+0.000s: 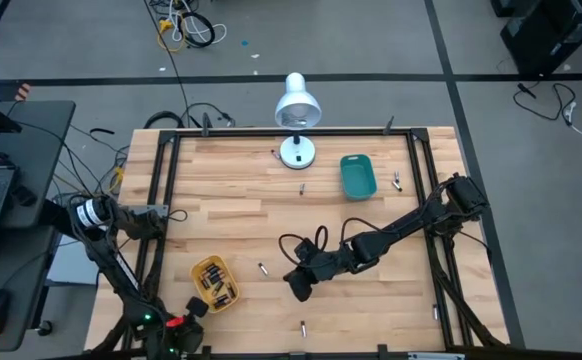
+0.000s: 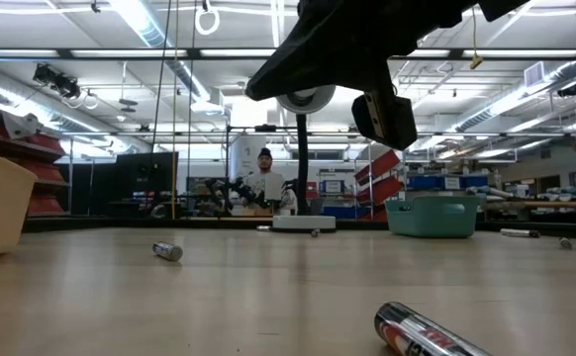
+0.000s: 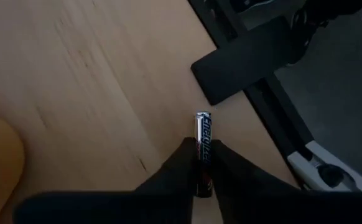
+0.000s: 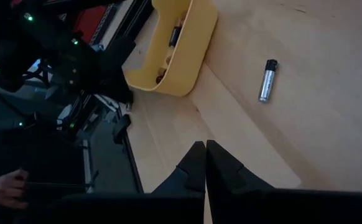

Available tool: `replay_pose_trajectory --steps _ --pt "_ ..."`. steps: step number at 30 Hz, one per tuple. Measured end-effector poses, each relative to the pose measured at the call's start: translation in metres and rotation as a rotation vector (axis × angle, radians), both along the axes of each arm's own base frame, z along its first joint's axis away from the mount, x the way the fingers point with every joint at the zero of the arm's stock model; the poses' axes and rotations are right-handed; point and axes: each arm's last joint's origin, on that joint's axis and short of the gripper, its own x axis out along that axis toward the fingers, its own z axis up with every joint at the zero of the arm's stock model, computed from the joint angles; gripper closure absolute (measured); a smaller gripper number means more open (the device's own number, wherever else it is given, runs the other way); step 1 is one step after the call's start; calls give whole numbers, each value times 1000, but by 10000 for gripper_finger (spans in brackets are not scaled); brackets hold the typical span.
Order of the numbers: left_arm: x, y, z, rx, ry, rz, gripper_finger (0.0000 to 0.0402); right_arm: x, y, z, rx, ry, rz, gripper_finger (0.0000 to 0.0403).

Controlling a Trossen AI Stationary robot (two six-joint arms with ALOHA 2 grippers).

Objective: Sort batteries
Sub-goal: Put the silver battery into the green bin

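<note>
Near the table's front left corner, beside the yellow tray (image 1: 214,283), my left gripper (image 1: 193,312) (image 3: 201,152) is shut on a silver-and-black battery (image 3: 203,134). The yellow tray (image 4: 175,43) holds several batteries. My right gripper (image 1: 299,290) (image 4: 204,152) hangs shut and empty over the table's middle front. Loose batteries lie flat on the wood: one (image 1: 262,269) (image 4: 267,81) between the tray and my right gripper, one (image 1: 302,326) (image 2: 427,334) by the near edge, one (image 1: 302,187) near the teal tray (image 1: 358,175). My left gripper pinches the battery between its two fingers (image 3: 184,155), which lie on either side of its rear half (image 3: 201,163). The fingers run along the battery and slant down from above. Its silver front end (image 3: 203,119) sticks out past the fingertips; whether that end touches the wood, I cannot tell.
A white desk lamp (image 1: 297,110) stands at the far edge's middle, its base (image 2: 303,223) on the wood. A black frame bracket (image 3: 243,62) lies just beyond the held battery at the table's edge. Another small battery (image 1: 396,182) lies right of the teal tray.
</note>
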Motion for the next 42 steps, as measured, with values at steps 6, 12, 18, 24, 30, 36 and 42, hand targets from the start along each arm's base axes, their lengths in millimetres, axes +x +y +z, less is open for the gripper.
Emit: replay_pose_trajectory --steps 6,12,18,24,30,36,42 --pt "0 2 0 21 -1 26 367 1 -4 0 6 1 -14 403" --pt "0 3 0 21 -6 107 367 1 -3 0 -10 -2 -1 403" --pt "5 -4 13 38 -34 163 364 1 -3 0 -36 -8 16 403" --pt "12 -7 31 74 -29 243 364 4 -1 6 -17 -70 78 403" --pt "28 -1 34 31 -25 366 364 7 -7 8 -23 -88 167 403" --pt "41 10 54 -42 -84 441 364 9 -14 10 4 -90 291 403" --pt "57 21 85 -175 -222 550 364 7 -21 24 47 -122 363 403"
